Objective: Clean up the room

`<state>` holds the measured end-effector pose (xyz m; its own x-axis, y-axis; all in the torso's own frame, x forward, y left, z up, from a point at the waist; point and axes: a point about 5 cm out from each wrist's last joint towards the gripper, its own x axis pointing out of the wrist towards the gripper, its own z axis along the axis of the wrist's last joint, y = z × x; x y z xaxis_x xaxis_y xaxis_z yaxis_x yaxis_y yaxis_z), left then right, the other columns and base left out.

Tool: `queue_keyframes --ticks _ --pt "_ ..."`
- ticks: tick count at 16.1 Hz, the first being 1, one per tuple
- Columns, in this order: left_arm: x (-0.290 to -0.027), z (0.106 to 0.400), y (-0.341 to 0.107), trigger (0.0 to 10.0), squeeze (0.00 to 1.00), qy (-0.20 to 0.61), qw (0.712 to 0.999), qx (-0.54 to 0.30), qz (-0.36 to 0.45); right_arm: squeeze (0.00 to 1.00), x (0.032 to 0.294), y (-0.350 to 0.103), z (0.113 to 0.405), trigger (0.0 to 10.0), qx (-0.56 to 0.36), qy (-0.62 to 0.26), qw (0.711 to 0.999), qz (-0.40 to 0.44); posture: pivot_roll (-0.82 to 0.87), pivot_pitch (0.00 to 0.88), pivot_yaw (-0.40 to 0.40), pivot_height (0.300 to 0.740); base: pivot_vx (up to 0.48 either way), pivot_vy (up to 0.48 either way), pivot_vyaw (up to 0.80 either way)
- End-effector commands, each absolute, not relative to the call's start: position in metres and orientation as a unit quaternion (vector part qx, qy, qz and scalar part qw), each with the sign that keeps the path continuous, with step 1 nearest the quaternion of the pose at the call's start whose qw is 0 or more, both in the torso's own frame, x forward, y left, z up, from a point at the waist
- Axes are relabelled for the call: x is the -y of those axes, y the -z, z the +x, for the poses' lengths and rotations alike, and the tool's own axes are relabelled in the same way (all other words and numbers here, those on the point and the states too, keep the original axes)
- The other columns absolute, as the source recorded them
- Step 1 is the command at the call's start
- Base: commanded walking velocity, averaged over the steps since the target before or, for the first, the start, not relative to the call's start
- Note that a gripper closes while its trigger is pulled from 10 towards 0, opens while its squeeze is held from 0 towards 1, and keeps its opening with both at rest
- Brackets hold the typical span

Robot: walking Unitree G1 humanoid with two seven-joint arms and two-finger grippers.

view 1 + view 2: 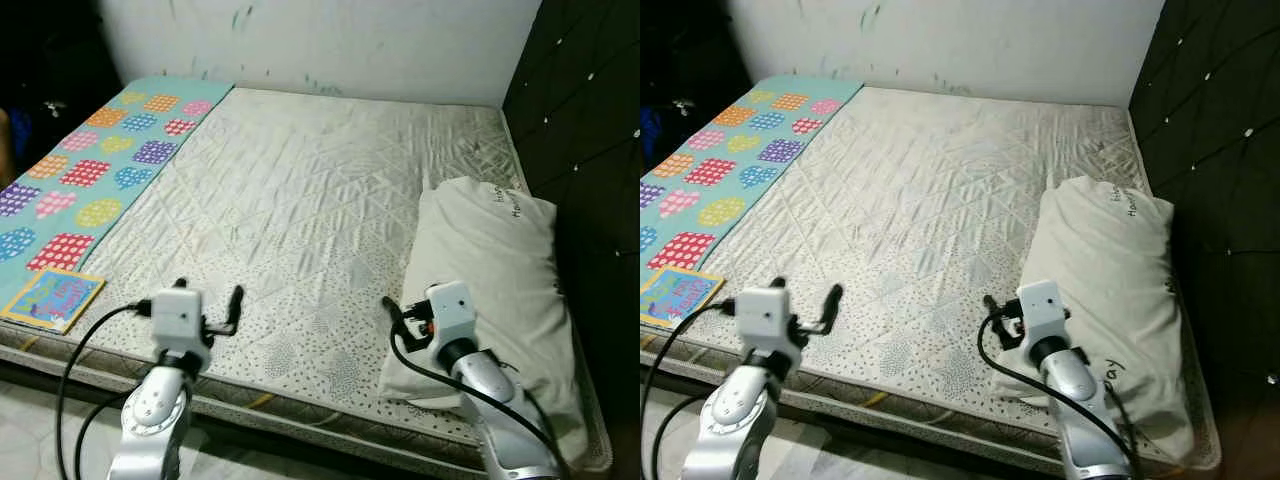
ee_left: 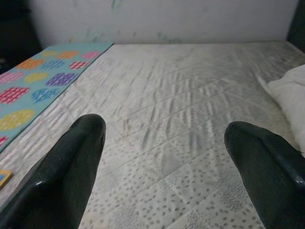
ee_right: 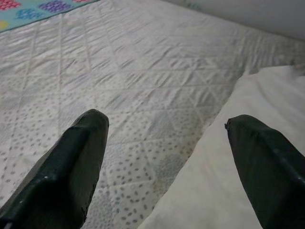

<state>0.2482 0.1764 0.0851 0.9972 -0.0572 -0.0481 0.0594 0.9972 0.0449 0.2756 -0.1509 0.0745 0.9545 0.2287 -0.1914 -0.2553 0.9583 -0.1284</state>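
Wide quilted off-white mattress (image 1: 300,210) with grey speckled print, bare of sheet, taking up most of the room ahead; foot edge nearest the robot.

Long white pillow (image 1: 490,290) with small dark lettering near one end, lying lengthwise along the mattress's right side, beside the dark tufted headboard panel (image 1: 590,130). Near end just past the right gripper, lying just short of the foot edge.

Turquoise mat (image 1: 90,180) with coloured polka-dot squares, spread flat along the mattress's left side.

Small flat picture book (image 1: 52,298), blue cover with yellow border, resting on the near end of that mat, close to the mattress corner. Loose; judged the most obvious item left to put away.

Left gripper (image 2: 164,143), empty, black fingers spread wide, raised above the foot edge of the mattress, well apart from book and pillow.

Right gripper (image 3: 167,143), empty, fingers likewise spread wide, poised low with one finger over the speckled quilting and the other over the pillow's edge; contact with the pillow not discernible.

Progress, as judged: early. Nothing in hand. Pillow possibly next for squaring up; book and mat untouched.
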Motion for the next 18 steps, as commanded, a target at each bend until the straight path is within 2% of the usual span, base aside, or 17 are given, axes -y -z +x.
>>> queue_keyframes --ticks 1,2,4,7,13,17,18 --pt "-0.183 0.248 -0.087 10.0 0.00 0.005 0.999 -0.022 0.023 0.00 0.150 -0.081 0.276 10.0 -0.074 -0.111 0.988 -0.080 -0.17 0.000 0.025 0.740 0.000 0.000 0.00" --pt "-0.189 0.248 -0.085 10.0 0.00 -0.018 0.999 -0.021 0.021 0.00 0.153 -0.086 0.277 10.0 -0.055 -0.113 0.985 -0.114 -0.18 0.000 0.025 0.740 0.000 0.000 0.00" --pt "-0.194 0.249 -0.083 10.0 0.00 -0.034 0.999 -0.036 0.008 0.00 0.158 -0.089 0.276 10.0 -0.075 -0.100 0.989 -0.073 -0.18 0.000 0.027 0.740 0.000 0.000 0.00" --pt "-0.188 0.252 -0.082 10.0 0.00 -0.029 0.999 -0.044 0.001 0.00 0.160 -0.087 0.276 10.0 -0.082 -0.095 0.990 -0.062 -0.18 0.000 0.027 0.740 0.000 0.000 0.00" --pt "-0.172 0.257 -0.085 10.0 0.00 0.001 0.997 -0.050 -0.053 0.00 0.159 -0.089 0.281 10.0 -0.088 -0.091 0.990 -0.062 -0.18 0.000 0.033 0.740 0.000 0.000 -0.77" --pt "-0.178 0.257 -0.082 10.0 0.00 -0.014 0.996 -0.061 -0.064 0.00 0.157 -0.087 0.279 10.0 -0.092 -0.091 0.990 -0.059 -0.18 0.000 0.037 0.740 0.000 0.000 -0.80" --pt "-0.178 0.257 -0.083 10.0 0.00 -0.013 0.996 -0.061 -0.063 0.00 0.156 -0.087 0.279 10.0 -0.087 -0.092 0.990 -0.055 -0.18 0.000 0.037 0.740 0.000 0.000 0.00"
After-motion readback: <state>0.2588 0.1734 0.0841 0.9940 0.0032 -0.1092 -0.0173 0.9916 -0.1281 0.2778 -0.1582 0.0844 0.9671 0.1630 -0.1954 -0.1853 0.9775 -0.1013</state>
